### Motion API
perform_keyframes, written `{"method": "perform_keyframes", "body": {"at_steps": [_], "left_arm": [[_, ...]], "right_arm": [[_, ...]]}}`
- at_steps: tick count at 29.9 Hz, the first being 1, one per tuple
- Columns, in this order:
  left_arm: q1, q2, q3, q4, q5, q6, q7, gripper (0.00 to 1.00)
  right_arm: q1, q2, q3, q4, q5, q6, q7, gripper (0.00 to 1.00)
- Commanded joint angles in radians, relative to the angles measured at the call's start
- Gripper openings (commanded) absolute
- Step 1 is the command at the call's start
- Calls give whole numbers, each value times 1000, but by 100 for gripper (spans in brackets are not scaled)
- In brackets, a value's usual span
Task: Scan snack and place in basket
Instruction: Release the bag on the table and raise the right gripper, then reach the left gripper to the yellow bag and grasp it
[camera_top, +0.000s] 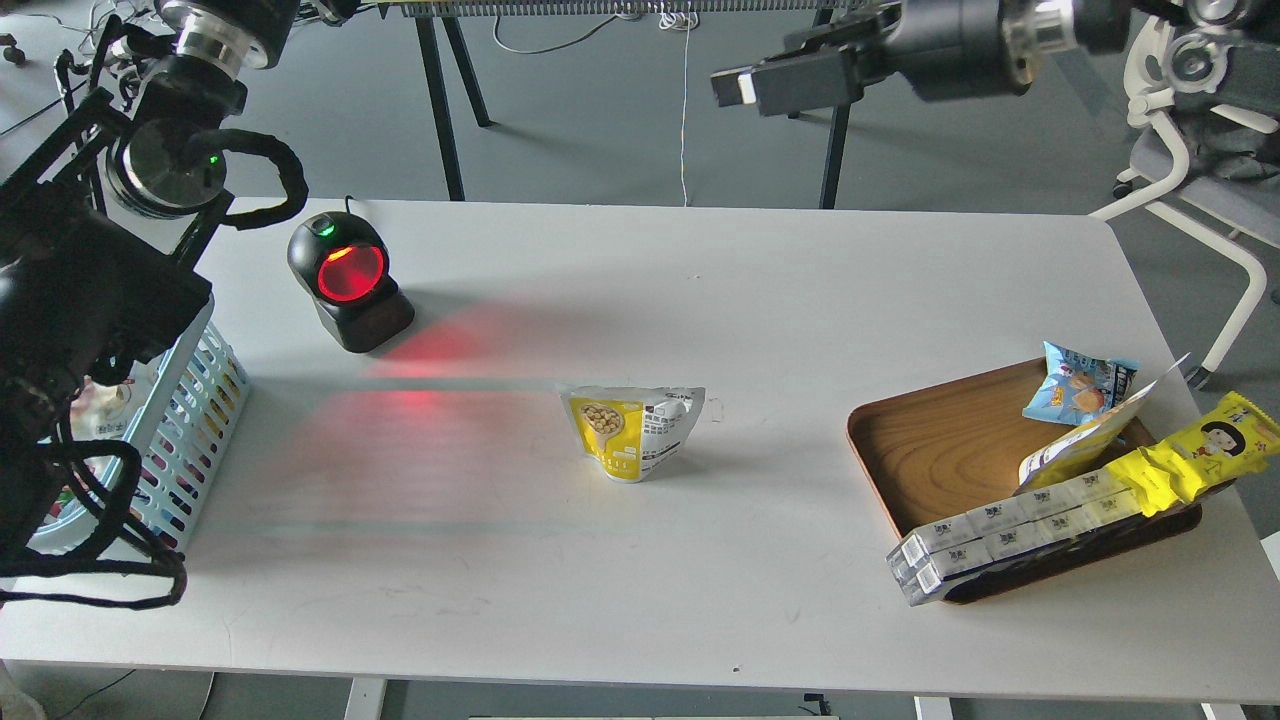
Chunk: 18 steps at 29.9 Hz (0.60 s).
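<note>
Snack (637, 432) standing upright near table (700, 560) centre, free of both grippers. Scanner (347, 280) glowing red, sitting up-left of pouch, window facing toward it. Basket (190, 420) at left table edge, beyond scanner line.

Right gripper (745, 88) hovering high above far edge, up-right of pouch; jaws cannot be told apart, holding nothing visible. Left gripper hidden, state unknown. Judging right arm as likelier to be reaching down-left.

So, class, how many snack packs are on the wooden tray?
4 visible: a blue packet at the back, a yellow-white pouch, a long yellow wrapper and a white multipack overhanging the tray. More may be hidden.
</note>
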Motion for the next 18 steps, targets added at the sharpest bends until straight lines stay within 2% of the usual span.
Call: {"method": "perform_keyframes", "body": {"at_steps": [1, 5, 10, 14, 18], "left_arm": [[-41, -10, 24, -1, 56, -3, -8, 100], [-88, -30, 79, -9, 119, -6, -5, 100], [-157, 16, 220, -132, 171, -5, 1, 100], [-199, 48, 320, -205, 309, -5, -2, 99], [-206, 61, 333, -242, 528, -6, -5, 99]], "right_arm": [[-78, -111, 151, -42, 78, 13, 0, 99], [-167, -210, 282, -72, 208, 17, 0, 99], [-299, -272, 342, -96, 459, 20, 0, 99], [-374, -293, 350, -102, 721, 16, 0, 99], [-442, -293, 354, -157, 972, 19, 0, 99]]}}
